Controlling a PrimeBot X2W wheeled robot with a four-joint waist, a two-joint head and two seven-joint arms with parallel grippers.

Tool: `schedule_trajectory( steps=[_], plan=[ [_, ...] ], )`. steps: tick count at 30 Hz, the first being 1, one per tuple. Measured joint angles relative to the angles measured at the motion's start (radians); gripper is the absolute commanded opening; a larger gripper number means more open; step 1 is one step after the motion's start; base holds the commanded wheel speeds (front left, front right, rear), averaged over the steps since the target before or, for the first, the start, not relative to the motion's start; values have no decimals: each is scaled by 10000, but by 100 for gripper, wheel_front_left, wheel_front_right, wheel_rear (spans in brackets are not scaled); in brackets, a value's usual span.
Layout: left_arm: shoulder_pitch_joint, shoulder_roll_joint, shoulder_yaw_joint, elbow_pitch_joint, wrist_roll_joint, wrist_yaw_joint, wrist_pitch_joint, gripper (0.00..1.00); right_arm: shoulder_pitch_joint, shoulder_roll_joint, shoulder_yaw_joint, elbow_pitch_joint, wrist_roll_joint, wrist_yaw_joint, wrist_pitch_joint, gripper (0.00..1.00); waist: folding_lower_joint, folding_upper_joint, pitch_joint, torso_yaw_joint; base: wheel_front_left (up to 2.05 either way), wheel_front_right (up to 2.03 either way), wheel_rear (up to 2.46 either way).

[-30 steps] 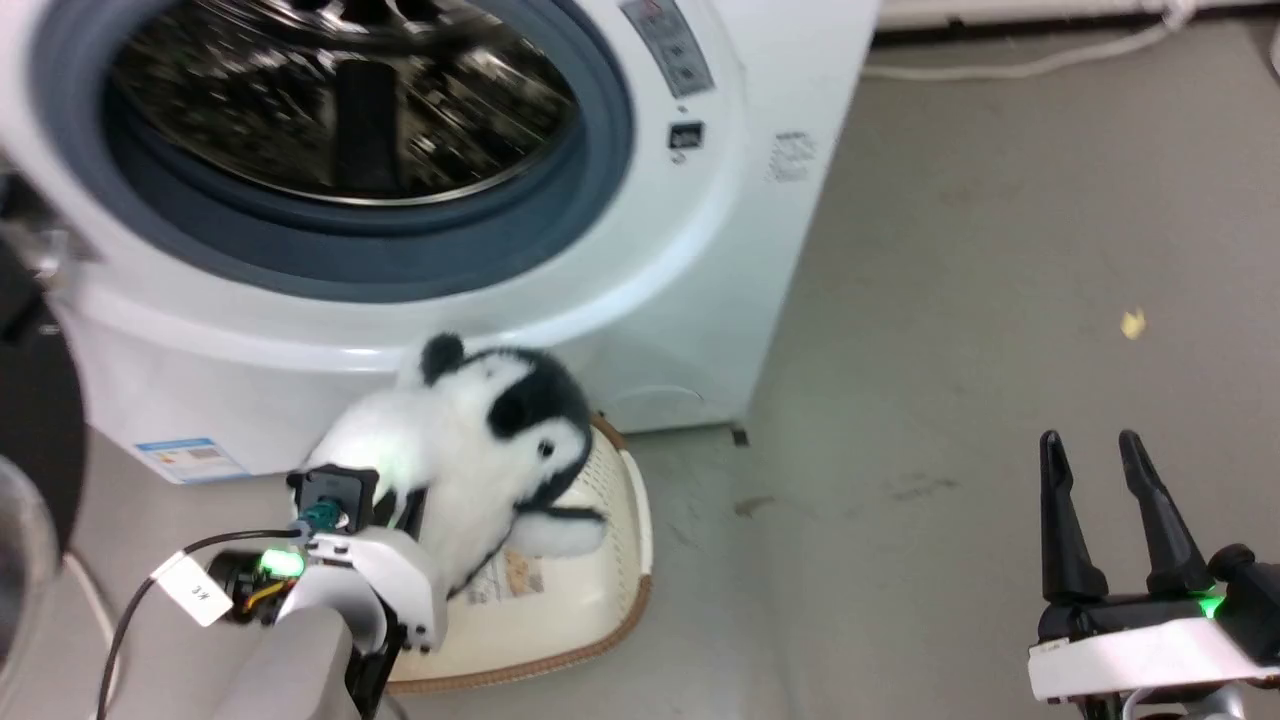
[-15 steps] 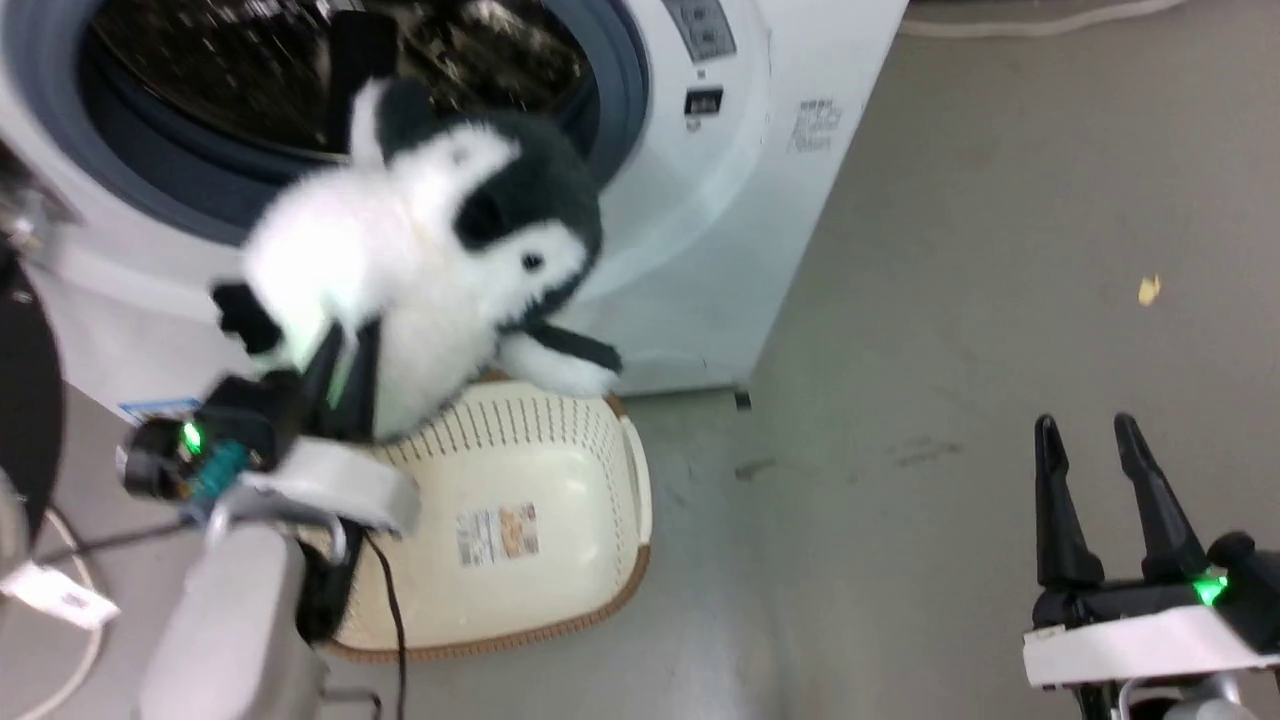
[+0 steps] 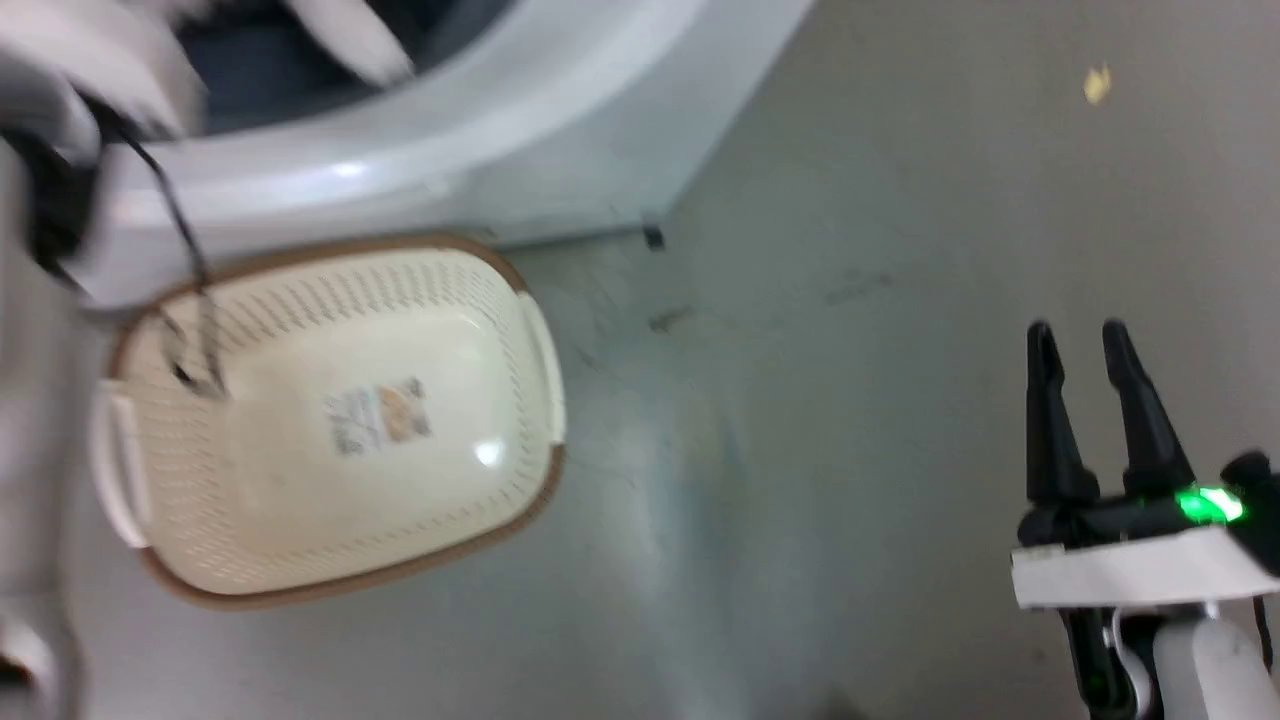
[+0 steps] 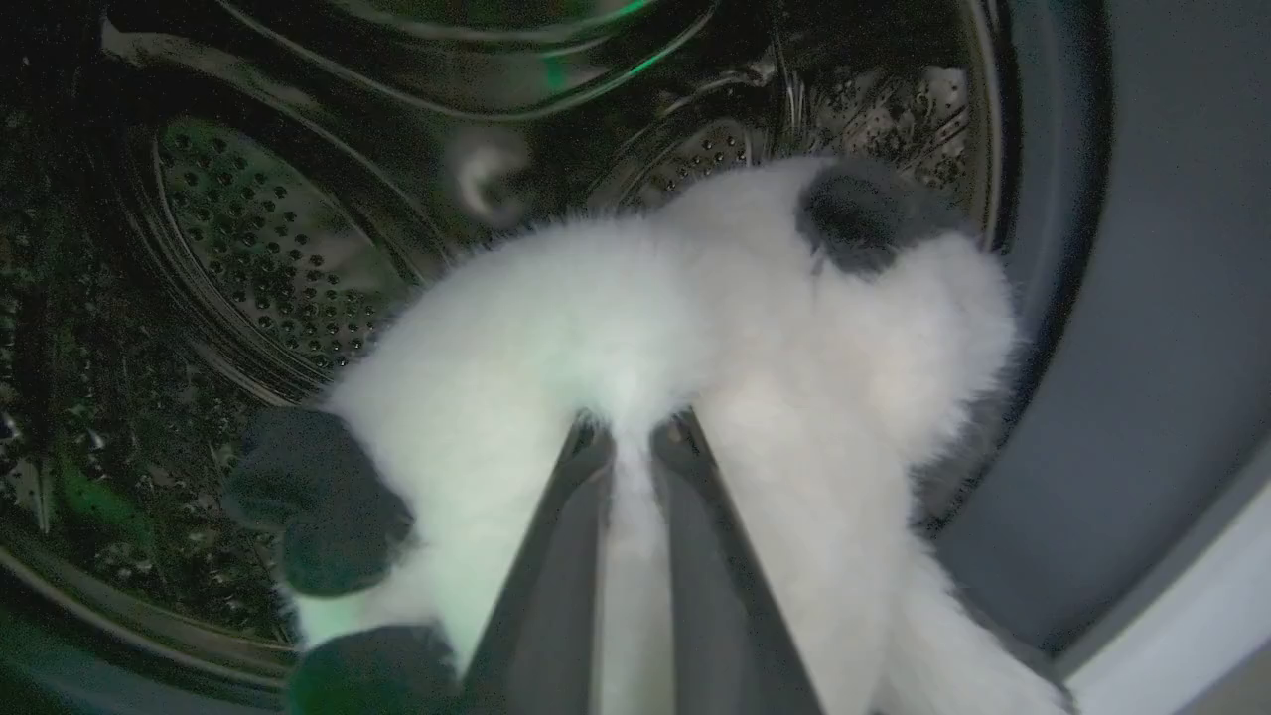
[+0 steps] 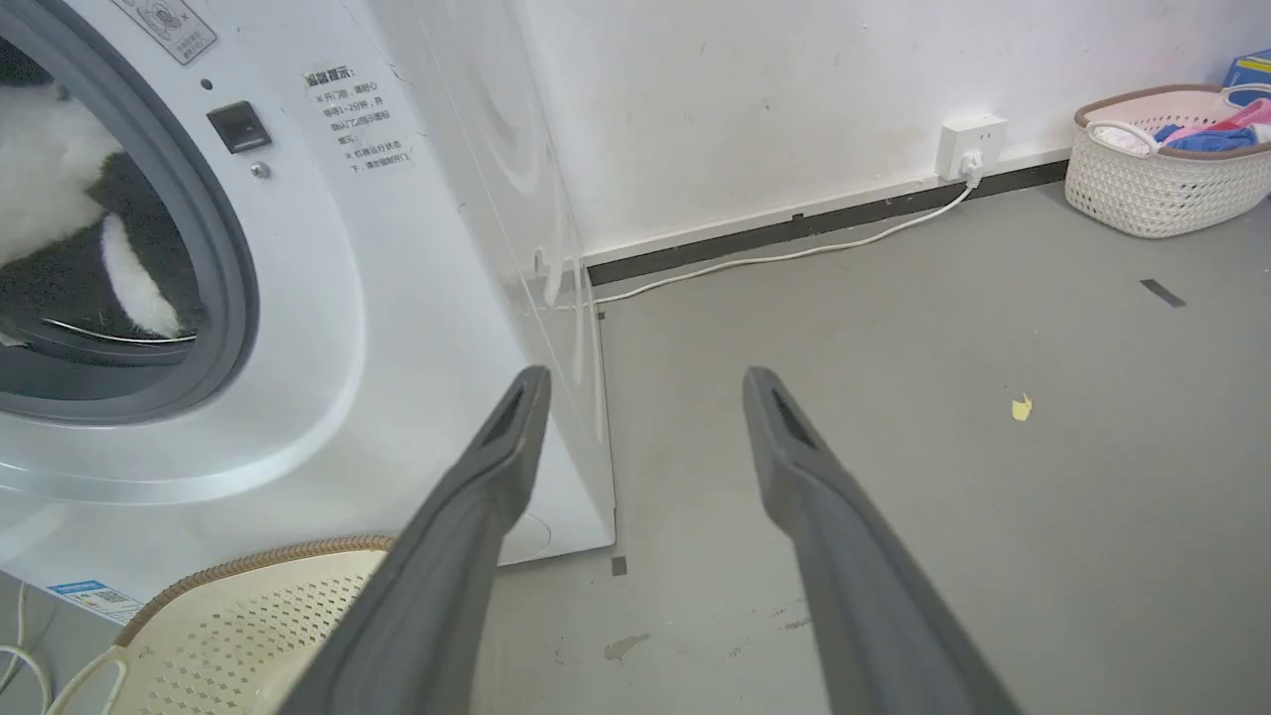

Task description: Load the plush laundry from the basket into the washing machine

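While left fingers (image 4: pixel 551 566) pinch the panda (image 4: pixel 635 308) inside the drum (image 4: pixel 248 248), right fingers (image 5: pixel 482 506) hover spread.

Your left gripper (image 4: pixel 631 432) has its two fingers (image 4: pixel 556 556) drawn almost together, pinching a fold of the plush laundry (image 4: pixel 695 298) between them. Your right gripper (image 3: pixel 1075 335) sits at the lower right of the head view, fingers pointing up that view and spread apart, gripping nothing.
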State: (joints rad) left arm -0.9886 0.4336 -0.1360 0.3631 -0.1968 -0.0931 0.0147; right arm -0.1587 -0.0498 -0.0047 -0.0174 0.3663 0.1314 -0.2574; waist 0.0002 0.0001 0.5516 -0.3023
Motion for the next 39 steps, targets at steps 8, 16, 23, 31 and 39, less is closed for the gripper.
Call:
schedule_trajectory(
  steps=[8, 16, 23, 31, 39],
  plan=[
    [-3225, 1141, -349, 2320, 683, -153, 1246, 0, -592, 0, 418, 75, 629, 0, 0, 100, 1, 0, 1513, -936, 0, 0, 0],
    [-4707, 1710, -1122, 3944, 878, -322, 2148, 0, -780, -2, 667, 123, 993, 0, -2, 100, -1, 0, 2317, -1774, 0, 0, 0],
    [-5127, 1783, -1718, 4583, 709, -330, 2280, 100, -784, -2, 667, 184, 1032, 0, 0, 100, -1, 0, 2430, -1796, 0, 0, 0],
    [-4552, 1429, -1795, 5325, 207, -330, 903, 100, -916, -2, 130, 196, 616, 0, 0, 100, -1, 0, 1813, -1429, 0, 0, 0],
    [-2262, 228, -1707, 5958, -456, -286, -1779, 100, -663, -2, -635, 144, -422, 0, -2, 100, -3, 0, 228, -718, 0, 0, 0]
  ],
)
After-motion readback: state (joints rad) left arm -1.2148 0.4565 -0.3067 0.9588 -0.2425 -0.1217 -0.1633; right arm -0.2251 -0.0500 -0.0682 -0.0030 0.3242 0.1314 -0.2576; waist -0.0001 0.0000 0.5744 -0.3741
